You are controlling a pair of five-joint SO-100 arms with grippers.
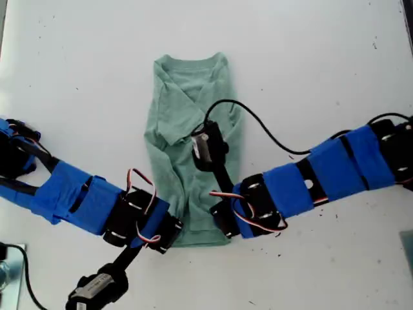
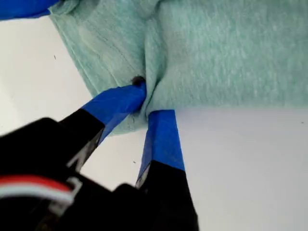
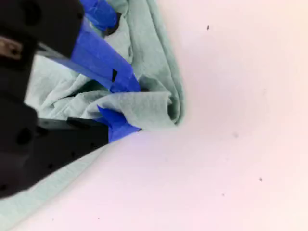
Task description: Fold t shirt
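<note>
On the white table [image 1: 310, 58], near the middle of the exterior view, the t shirt [image 1: 187, 110] lies folded into a narrow strip, collar toward the top of that view and hem toward the bottom. Both arms reach in over the hem end, one from the exterior view's left, one from its right, and their blue-taped bodies cover the two bottom corners of the cloth, so the wrist views do not let me match either arm to its gripper.

My first gripper [image 2: 147, 102] has its two blue-taped fingers [image 2: 115, 103] drawn together on a pinch of the shirt's edge, fabric bunching up between the tips. My second gripper [image 3: 126, 108] is likewise clamped on a rolled fold of the shirt at its border, one finger above the cloth and one beneath.

A black cable [image 1: 264, 129] loops across the shirt's middle to a camera module [image 1: 205, 145] resting over the fabric, hiding part of it. Another module [image 1: 97, 287] hangs at the exterior view's bottom left.
</note>
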